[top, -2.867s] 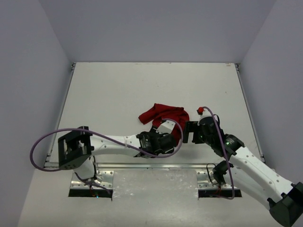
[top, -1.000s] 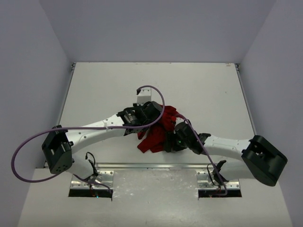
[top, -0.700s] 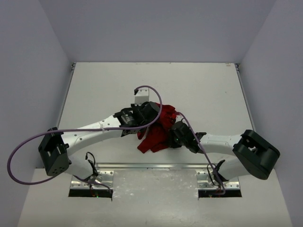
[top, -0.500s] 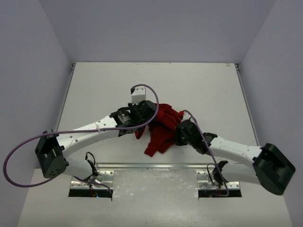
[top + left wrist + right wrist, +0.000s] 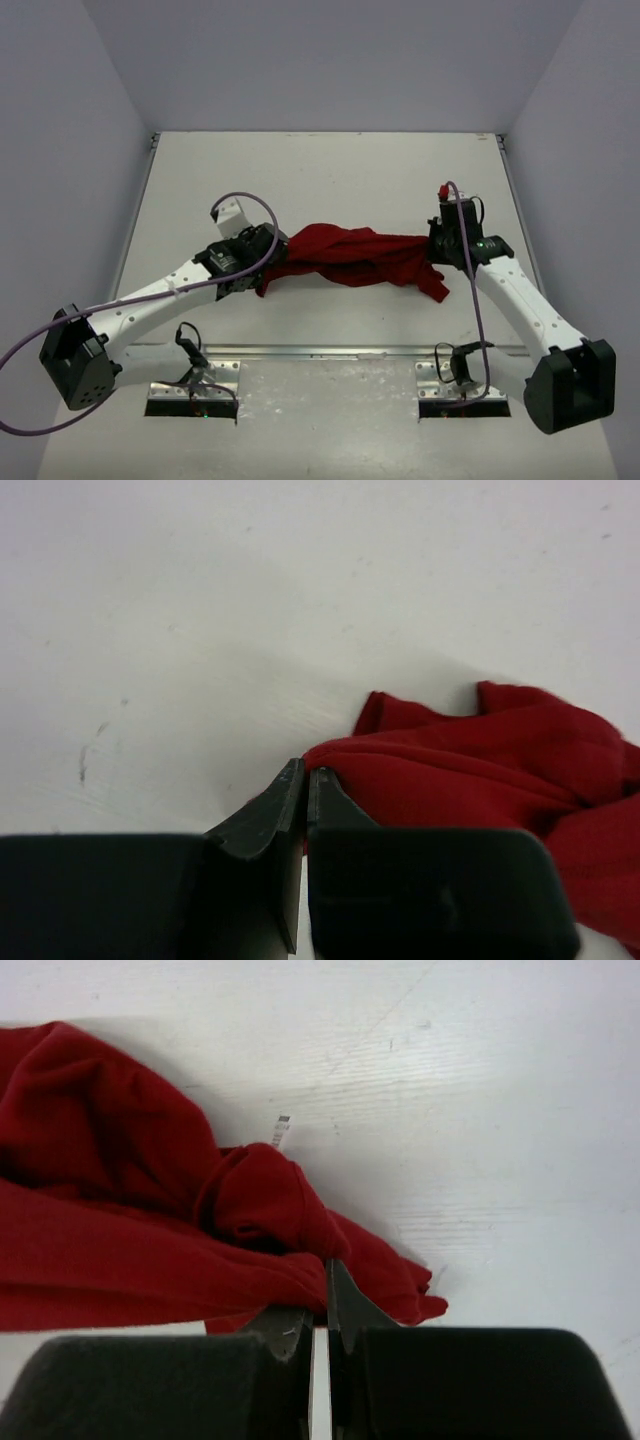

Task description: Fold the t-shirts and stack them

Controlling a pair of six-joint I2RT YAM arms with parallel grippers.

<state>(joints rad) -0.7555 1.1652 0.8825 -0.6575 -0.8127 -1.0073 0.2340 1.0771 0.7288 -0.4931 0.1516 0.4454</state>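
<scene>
Shirt (image 5: 350, 257) lies bunched in a long band across the table (image 5: 300, 180), its long axis running left to right. The left gripper (image 5: 305, 777) pinches its left end and the right gripper (image 5: 322, 1278) its right end, both clamped narrow on cloth.

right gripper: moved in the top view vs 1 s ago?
Yes. The right gripper has shifted rightward, toward the right edge of the table, and farther from the near mounting rail, shut on the t-shirt.
</scene>
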